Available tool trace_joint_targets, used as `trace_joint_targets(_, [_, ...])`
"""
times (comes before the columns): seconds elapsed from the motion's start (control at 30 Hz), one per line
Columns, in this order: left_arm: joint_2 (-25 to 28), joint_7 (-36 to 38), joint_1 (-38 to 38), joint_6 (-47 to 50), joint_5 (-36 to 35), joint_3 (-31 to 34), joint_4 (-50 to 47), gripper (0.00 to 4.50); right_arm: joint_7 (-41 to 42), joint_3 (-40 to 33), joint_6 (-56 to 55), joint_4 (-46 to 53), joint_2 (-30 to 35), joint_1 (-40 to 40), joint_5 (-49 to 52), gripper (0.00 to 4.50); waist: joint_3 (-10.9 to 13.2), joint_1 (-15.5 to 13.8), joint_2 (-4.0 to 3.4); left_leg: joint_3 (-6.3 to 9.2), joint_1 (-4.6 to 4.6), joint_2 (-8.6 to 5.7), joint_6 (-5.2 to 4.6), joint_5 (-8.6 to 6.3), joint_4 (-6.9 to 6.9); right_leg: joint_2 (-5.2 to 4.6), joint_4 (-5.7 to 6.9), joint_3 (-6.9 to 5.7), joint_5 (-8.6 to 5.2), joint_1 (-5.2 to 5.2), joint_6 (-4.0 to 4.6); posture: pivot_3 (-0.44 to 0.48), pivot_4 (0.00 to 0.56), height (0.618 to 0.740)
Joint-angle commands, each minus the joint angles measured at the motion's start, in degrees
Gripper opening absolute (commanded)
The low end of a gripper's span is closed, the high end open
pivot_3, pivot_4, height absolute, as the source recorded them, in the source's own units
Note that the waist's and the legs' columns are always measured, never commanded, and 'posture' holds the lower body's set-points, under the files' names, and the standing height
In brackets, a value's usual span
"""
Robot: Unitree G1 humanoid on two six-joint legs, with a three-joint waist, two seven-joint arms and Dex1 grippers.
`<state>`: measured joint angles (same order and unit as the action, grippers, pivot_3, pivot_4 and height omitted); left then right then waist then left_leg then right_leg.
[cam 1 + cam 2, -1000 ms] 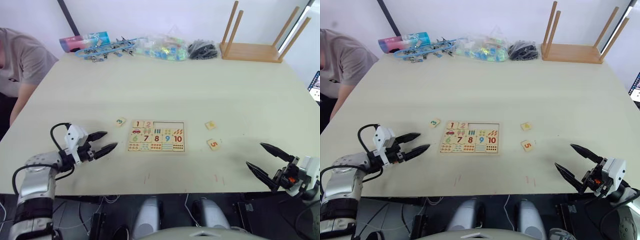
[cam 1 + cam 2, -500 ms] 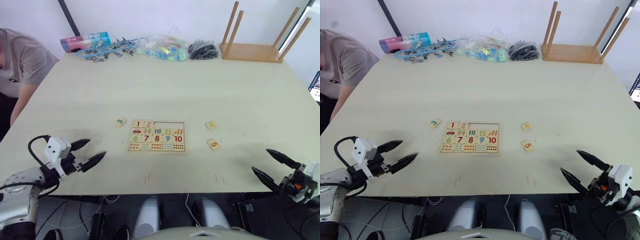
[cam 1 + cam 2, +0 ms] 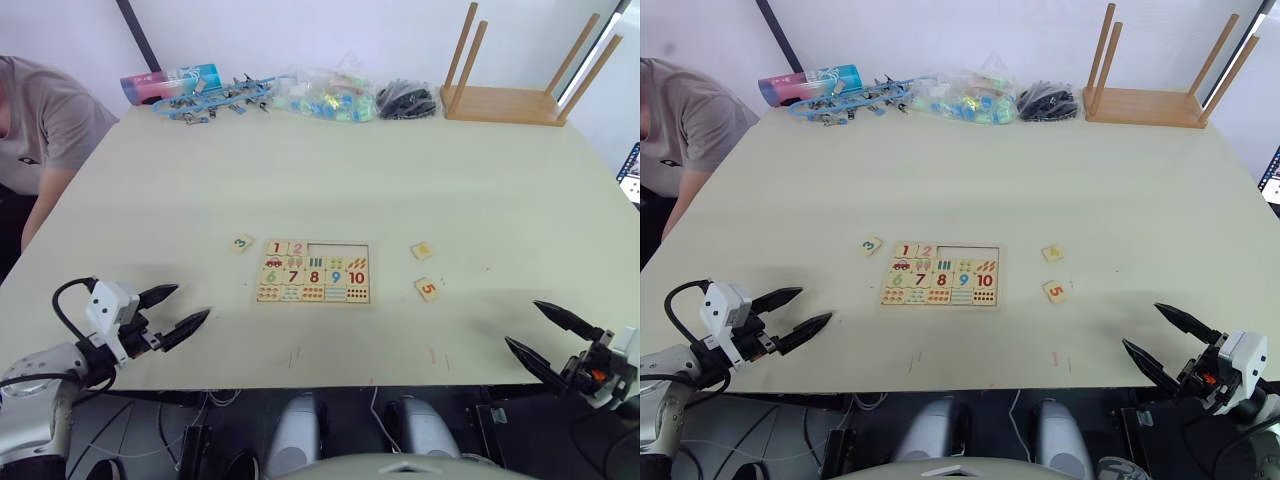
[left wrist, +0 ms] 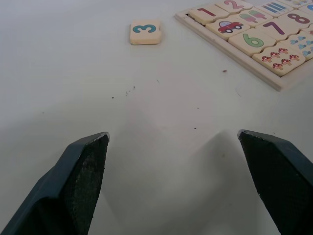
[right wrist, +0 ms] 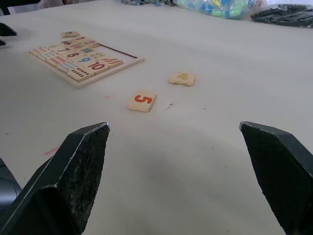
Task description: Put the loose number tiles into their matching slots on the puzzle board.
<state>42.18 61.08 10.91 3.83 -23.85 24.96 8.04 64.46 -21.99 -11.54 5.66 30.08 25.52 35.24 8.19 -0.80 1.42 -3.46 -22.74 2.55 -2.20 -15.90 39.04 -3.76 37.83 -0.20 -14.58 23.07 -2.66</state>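
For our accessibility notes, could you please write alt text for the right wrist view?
Open right gripper hovers over a pale table, facing the orange 5 tile and yellow 4 tile, with the puzzle board beyond.

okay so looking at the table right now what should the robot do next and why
Probably reach the open left gripper forward to the small pale-wood tile with the blue 3. It lies loose on the table left of the pale-wood puzzle board, whose top row holds only 1 and 2, leaving bare slots.

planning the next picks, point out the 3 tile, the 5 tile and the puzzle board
3 tile (image 4: 145, 32), left wrist view, on its printed digit
5 tile (image 5: 142, 101), right wrist view, on its orange digit
puzzle board (image 3: 314, 271), left eye view, middle row of numbers
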Motion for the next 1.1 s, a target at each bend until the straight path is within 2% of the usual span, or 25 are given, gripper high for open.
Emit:
trace_joint_targets(0.03, [0.8,0.0,0.5,-0.6,-1.1,1.7,-1.7,4.47,0.8,-1.3,-1.1,1.5,0.6,0.5,0.1,4.50,0.0,0.0,0.00,0.00,0.00,0.00,0.00,0.00,0.00,0.00,0.00,0.00,0.00,0.00,0.00,0.000,0.150,0.737])
trace_joint_targets(0.5, [0.8,0.1,-0.2,-1.5,-0.9,1.2,-0.9,4.47,1.9,-1.5,-1.4,1.4,0.6,0.2,-0.2,4.50,0.0,0.0,-0.01,-0.02,0.00,0.00,0.00,0.00,-0.02,-0.02,-0.04,0.01,0.00,0.00,0.00,0.000,0.150,0.737])
trace_joint_targets(0.83, [1.5,-2.0,-7.6,-0.8,3.0,-3.5,1.7,4.47,2.8,0.0,-0.9,5.3,0.9,0.6,-0.3,4.50,0.0,0.0,0.00,-0.02,0.00,-0.01,0.00,0.00,-0.02,0.01,-0.05,0.00,0.00,0.00,0.00,0.000,0.150,0.737])
trace_joint_targets(1.1, [2.9,-4.2,-15.4,4.8,5.2,-8.0,2.3,4.47,7.3,1.5,1.2,8.1,2.7,-0.2,2.7,4.50,0.0,0.0,0.00,-0.02,0.00,-0.04,0.00,0.00,-0.02,0.05,-0.05,0.02,0.10,-0.01,-0.18,0.000,0.150,0.737])
